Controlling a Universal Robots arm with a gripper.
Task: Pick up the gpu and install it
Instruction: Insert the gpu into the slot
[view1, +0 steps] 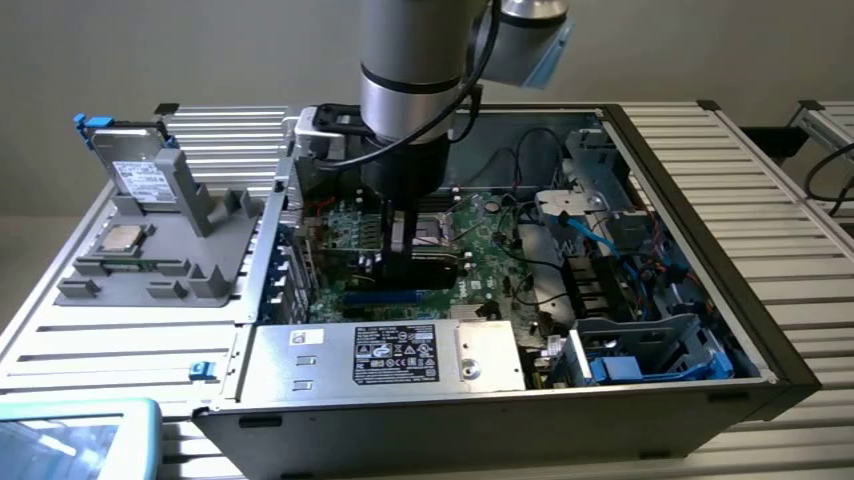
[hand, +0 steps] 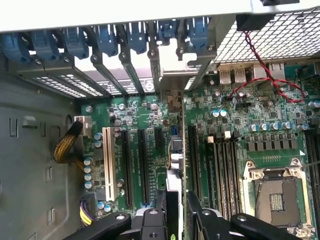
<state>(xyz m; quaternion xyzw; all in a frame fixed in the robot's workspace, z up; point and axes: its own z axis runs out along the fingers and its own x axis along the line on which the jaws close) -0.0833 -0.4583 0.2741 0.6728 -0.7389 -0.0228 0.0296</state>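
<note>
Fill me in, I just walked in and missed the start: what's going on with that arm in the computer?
The robot arm reaches down into the open computer case, with its gripper closed on the gpu, held edge-on over the motherboard. The card stands in line with the expansion slots, its bracket end toward the rear slot openings. Whether it is fully seated cannot be told.

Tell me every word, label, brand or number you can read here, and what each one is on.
None reads.
Black label on the silver power supply: print and marks too small.
Label on the silver drive: blurred.
Motherboard markings: too small.
</note>
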